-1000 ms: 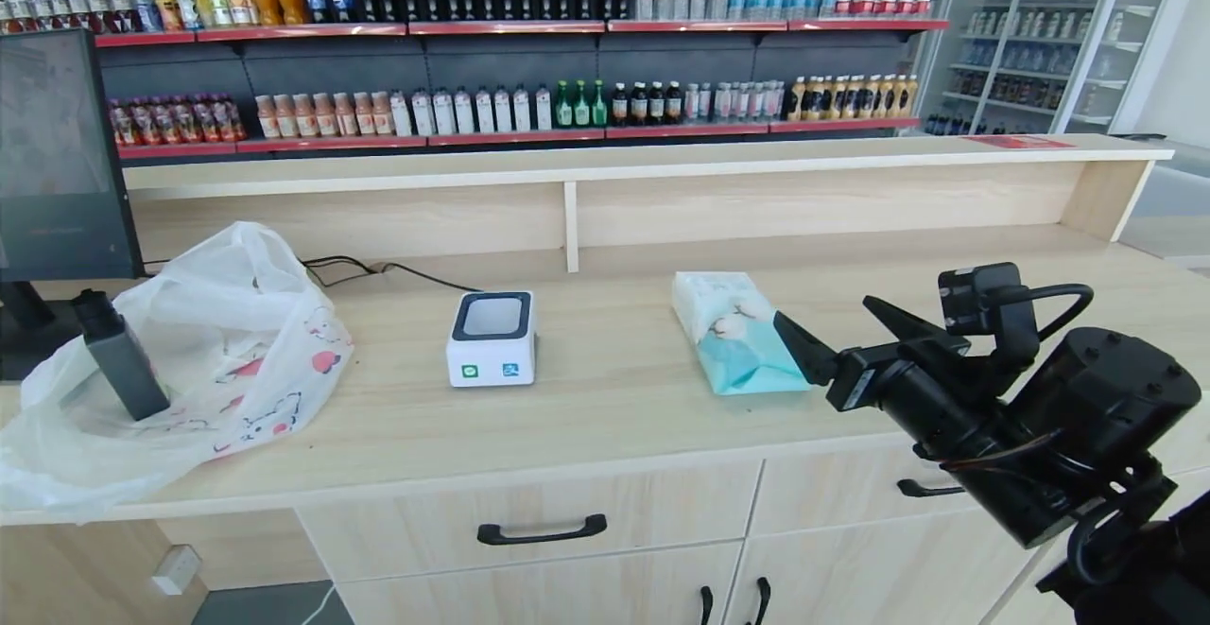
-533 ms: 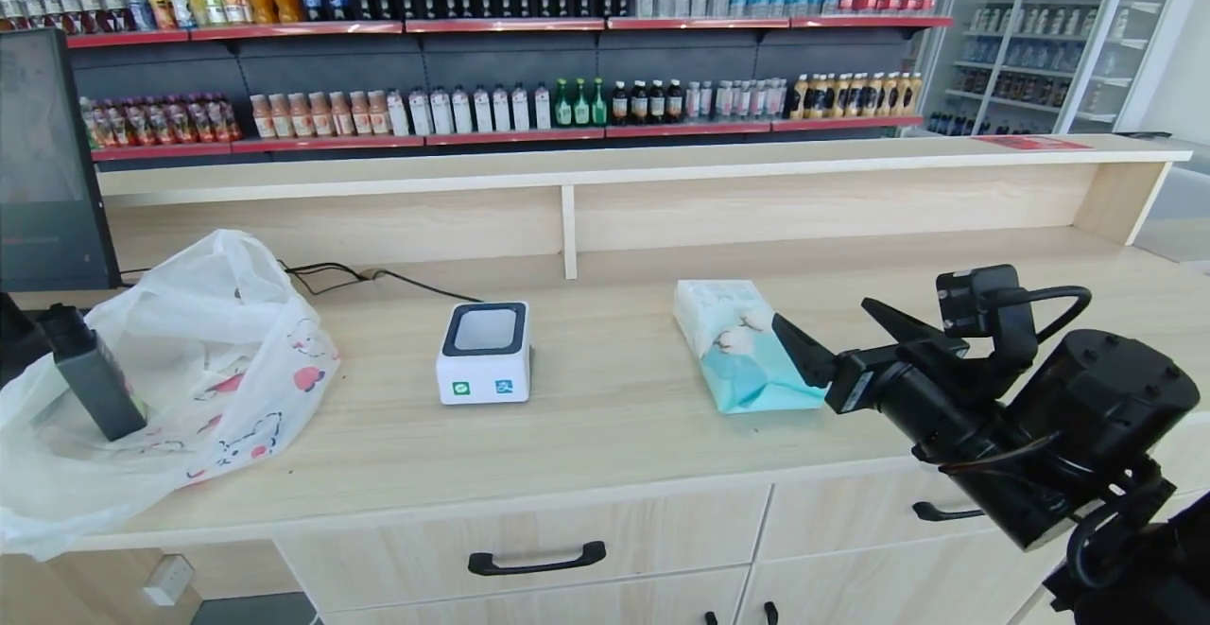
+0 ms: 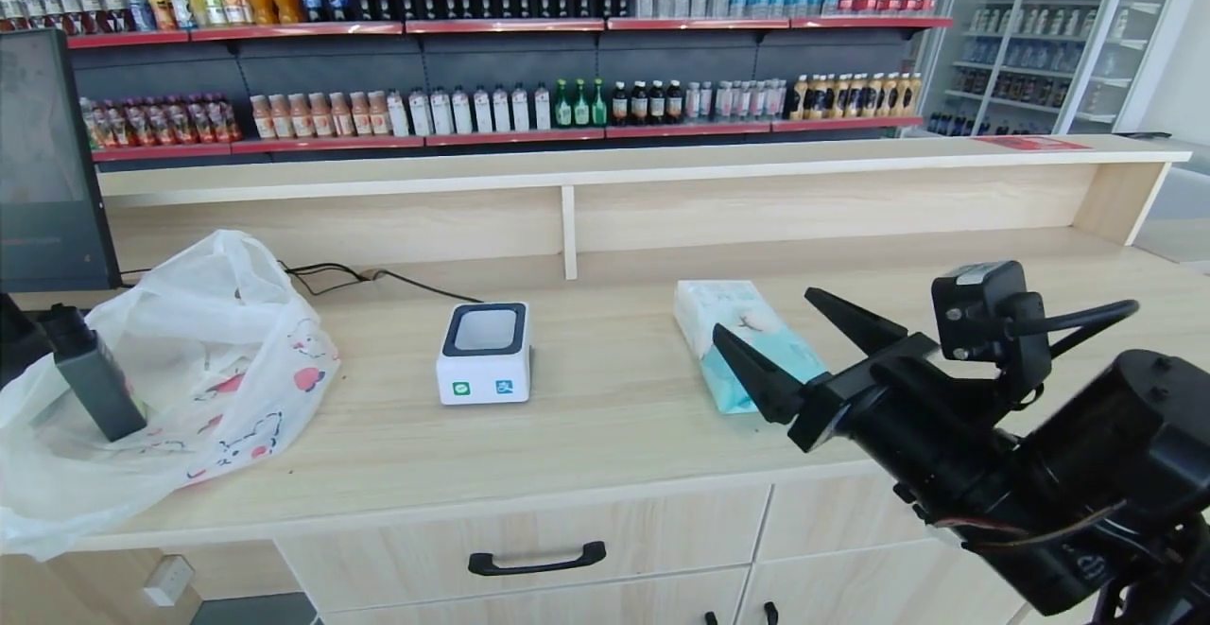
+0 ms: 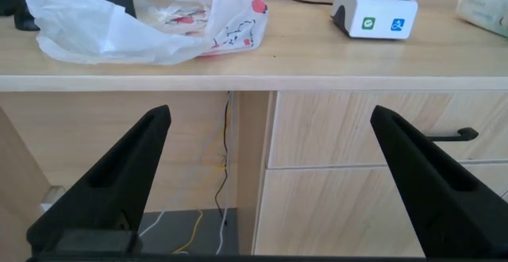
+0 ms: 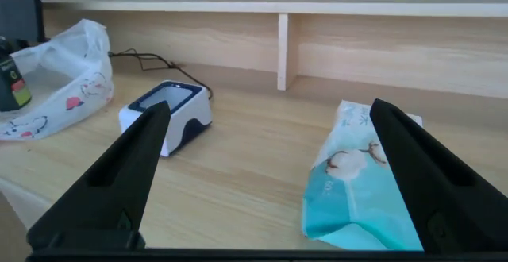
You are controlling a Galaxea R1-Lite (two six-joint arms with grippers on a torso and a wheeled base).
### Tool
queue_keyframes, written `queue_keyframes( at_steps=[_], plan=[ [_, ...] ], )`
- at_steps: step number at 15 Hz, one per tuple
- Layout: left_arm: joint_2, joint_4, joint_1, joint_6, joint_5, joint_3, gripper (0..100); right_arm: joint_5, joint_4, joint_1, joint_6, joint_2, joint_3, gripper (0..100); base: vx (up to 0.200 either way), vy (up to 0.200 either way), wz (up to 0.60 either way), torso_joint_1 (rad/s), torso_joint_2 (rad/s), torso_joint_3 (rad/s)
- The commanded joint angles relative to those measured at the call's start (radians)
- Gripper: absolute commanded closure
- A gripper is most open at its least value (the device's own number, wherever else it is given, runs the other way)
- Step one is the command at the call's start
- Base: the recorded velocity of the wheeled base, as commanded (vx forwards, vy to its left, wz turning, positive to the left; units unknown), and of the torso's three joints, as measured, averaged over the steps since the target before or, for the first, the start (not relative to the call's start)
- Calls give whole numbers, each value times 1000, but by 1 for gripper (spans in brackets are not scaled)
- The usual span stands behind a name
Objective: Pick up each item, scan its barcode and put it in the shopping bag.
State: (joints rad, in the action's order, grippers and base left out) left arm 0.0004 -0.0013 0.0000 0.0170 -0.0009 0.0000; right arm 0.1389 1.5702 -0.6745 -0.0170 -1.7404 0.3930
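- Right gripper (image 3: 762,311): jaws spread wide and holding nothing. Half a second ago its tips sat at the near right corner of the tissue pack; it has since pushed forward and to the left, so one finger now crosses the pack's near end.
- Tissue pack (image 3: 700,303): lies flat on the counter (image 3: 605,417), to the right of the scanner, well apart from it and untouched. We judge the pick-up to be in its approach, with the closing, the scan and the bagging all yet to come.
- Scanner (image 3: 485,351): a white box, window up, between pack and bag. It has not shifted over the last half second.
- Shopping bag (image 3: 189,351): slumped open at the counter's left end. A grey bottle (image 3: 90,374) stands at its mouth; we cannot tell whether it is inside or just in front.
- Right wrist view adds: the pack (image 5: 357,183) lying ahead between the open fingers of the right gripper (image 5: 270,107), nearer one finger than the other, so we would re-centre before closing.
- Left wrist view adds: the left gripper (image 4: 270,111), jaws wide apart and empty, held low before the drawer fronts. The bag (image 4: 143,24) and the scanner (image 4: 373,8) sit on the counter above it.
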Motion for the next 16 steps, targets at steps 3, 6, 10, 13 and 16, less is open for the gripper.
queue_keyframes(
  at_steps=[3,6,10,13,16],
  plan=[
    [0,0,0,0,-1,0,0,-48,1,52,15,33,152,0,0,0,0,0,0,0],
    [0,0,0,0,-1,0,0,-121,-130,81,43,62,178,0,0,0,0,0,0,0],
    [0,0,0,0,-1,0,0,-256,-615,135,114,170,291,0,0,0,0,0,0,0],
    [0,0,0,0,-1,0,0,-260,-719,142,114,147,333,0,0,0,0,0,0,0],
    [0,0,0,0,-1,0,0,-272,-964,173,74,162,403,0,0,0,0,0,0,0]
  ],
)
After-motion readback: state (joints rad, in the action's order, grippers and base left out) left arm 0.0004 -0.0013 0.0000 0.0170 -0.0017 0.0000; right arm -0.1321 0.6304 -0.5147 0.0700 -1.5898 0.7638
